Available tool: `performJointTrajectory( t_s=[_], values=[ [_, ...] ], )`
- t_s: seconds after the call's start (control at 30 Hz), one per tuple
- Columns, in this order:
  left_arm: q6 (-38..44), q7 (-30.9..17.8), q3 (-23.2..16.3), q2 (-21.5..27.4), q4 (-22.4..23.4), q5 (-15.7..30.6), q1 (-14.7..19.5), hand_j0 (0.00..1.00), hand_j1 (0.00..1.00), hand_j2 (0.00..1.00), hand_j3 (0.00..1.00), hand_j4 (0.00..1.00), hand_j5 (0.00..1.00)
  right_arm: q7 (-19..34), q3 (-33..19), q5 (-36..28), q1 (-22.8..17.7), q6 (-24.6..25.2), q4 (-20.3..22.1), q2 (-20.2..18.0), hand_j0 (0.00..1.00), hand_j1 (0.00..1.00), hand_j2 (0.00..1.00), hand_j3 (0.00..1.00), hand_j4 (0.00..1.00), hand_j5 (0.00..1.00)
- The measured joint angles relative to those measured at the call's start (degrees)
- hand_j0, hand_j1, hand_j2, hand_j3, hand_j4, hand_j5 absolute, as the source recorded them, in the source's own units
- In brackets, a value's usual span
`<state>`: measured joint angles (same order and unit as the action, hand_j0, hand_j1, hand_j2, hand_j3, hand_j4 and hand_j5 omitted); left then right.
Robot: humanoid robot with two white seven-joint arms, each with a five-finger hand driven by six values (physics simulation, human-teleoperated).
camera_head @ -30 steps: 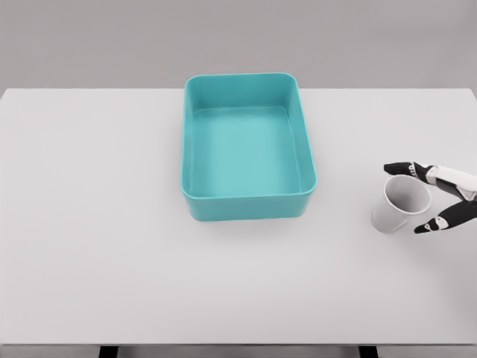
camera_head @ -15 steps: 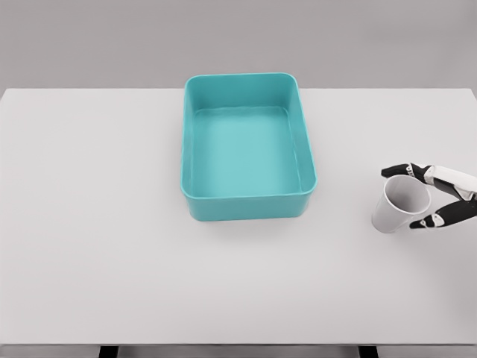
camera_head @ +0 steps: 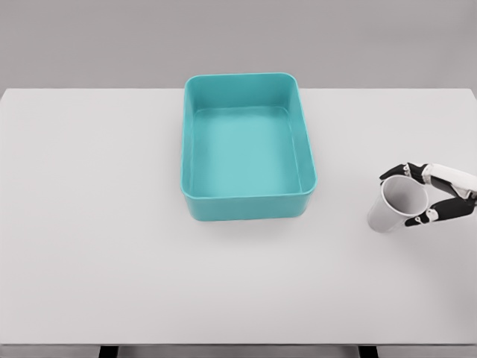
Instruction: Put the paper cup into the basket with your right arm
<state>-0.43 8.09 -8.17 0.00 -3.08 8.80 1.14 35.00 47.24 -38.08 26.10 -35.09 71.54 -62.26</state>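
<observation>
A white paper cup stands tilted on the white table, right of the basket, its mouth turned toward the right edge. My right hand comes in from the right edge at the cup's rim. Its black-tipped fingers curl over the far side of the rim and the thumb presses the near side, so the hand is shut on the cup. The teal rectangular basket sits empty at the table's middle back, well left of the cup. My left arm does not show.
The white table reaches across the whole view, and its front edge lies near the bottom of the picture. A grey wall stands behind it. Only the cup and the basket rest on the table.
The right hand's fingers and thumb have drawn together around the cup's rim. The cup has shifted slightly to the left. The basket has not moved.
</observation>
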Motion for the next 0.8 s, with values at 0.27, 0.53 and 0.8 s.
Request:
performJointTrajectory(
  t_s=[0.27,0.53,0.8],
  values=[
    [0.0,0.0,0.0,0.0,0.0,0.0,0.0,1.00,1.00,1.00,1.00,1.00,1.00,0.0,-2.0,-1.2,0.0,0.0,0.0,1.0,0.64,0.64,0.64,0.64,0.64,0.64],
    [0.0,0.0,0.0,0.0,0.0,0.0,0.0,1.00,1.00,1.00,1.00,1.00,1.00,0.0,-5.8,-1.9,0.7,0.0,0.0,4.7,0.64,0.64,0.64,0.64,0.64,0.64],
    [0.0,0.0,0.0,0.0,0.0,0.0,0.0,1.00,1.00,1.00,1.00,1.00,1.00,0.0,-9.0,-1.9,1.4,0.0,0.0,7.7,0.64,0.64,0.64,0.64,0.64,0.64]
  ],
)
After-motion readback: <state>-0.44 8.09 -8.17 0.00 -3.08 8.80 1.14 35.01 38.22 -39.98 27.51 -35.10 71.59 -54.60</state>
